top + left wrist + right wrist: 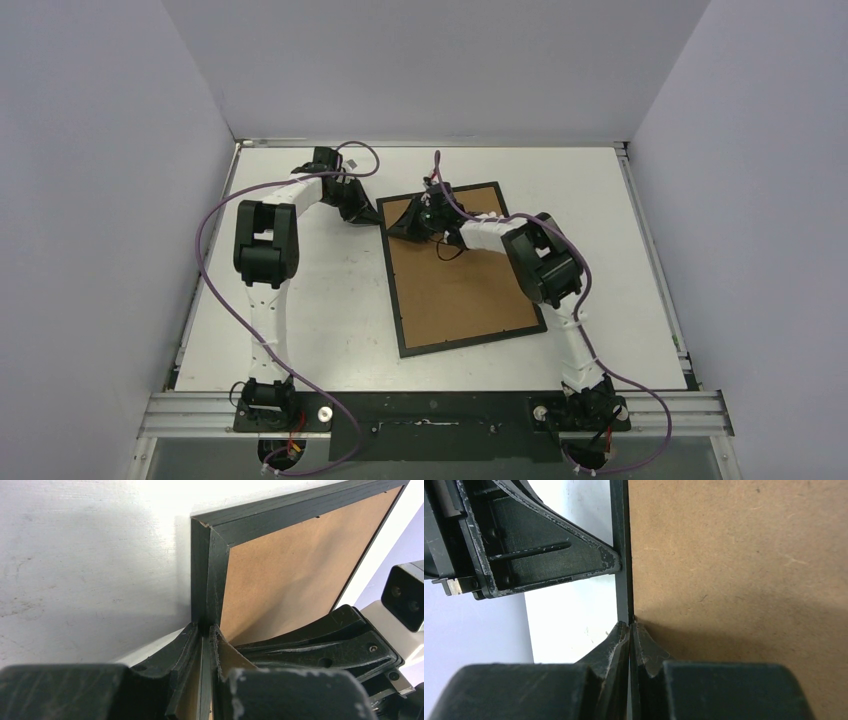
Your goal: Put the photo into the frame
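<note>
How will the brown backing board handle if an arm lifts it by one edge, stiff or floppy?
Probably fairly stiff: the backing board looks flat at its edge beside the left gripper. Likely light, since it looks thin, like pressed fibreboard. It may catch rather than lift free, because it sits inside the frame, between its black rails.

Left gripper [205,630] clamped; right gripper [630,626] pinched shut — wrists low, close together.
</note>
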### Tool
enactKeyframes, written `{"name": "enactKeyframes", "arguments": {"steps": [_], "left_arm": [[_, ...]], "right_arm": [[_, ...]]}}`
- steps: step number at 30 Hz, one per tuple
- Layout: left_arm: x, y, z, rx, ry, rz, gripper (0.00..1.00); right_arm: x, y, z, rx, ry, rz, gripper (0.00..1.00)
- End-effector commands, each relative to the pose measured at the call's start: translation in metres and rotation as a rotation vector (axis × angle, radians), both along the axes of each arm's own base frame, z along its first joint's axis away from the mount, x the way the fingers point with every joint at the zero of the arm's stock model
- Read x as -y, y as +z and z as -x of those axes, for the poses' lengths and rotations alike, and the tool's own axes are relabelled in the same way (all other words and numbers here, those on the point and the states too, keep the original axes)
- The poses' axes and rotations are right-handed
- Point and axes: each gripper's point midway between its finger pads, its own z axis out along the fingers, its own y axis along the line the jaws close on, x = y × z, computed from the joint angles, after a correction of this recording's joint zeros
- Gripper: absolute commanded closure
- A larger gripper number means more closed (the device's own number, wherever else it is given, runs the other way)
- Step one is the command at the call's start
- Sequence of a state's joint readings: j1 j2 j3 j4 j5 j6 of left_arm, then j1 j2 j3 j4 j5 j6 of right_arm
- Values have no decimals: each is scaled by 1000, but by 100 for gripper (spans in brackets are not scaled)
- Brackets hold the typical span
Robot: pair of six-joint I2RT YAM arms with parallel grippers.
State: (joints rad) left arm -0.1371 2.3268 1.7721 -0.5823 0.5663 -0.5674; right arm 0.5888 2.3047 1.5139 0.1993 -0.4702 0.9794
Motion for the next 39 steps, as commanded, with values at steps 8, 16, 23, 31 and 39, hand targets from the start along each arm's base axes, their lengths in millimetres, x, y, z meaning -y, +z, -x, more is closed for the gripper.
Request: {"name": "enactKeyframes", "arguments": {"steps": [8, 16, 23, 31, 39], "left_arm": [[-20, -38, 16, -77, -13, -142, 91], [1, 29, -32, 168, -63, 2, 79], [-7, 33, -50, 227, -83, -65, 66], [-14, 45, -92, 479, -145, -152, 44], [-12, 51, -126, 660, -276, -197, 27]], "right_arm": [[86, -51, -4, -160, -289, 307, 100], [36, 36, -17, 65, -115, 88, 100], [-13, 52, -5, 74, 11, -82, 100], [0, 50, 6, 40, -18, -52, 99], [137, 77, 67, -48, -166, 390, 64]]}}
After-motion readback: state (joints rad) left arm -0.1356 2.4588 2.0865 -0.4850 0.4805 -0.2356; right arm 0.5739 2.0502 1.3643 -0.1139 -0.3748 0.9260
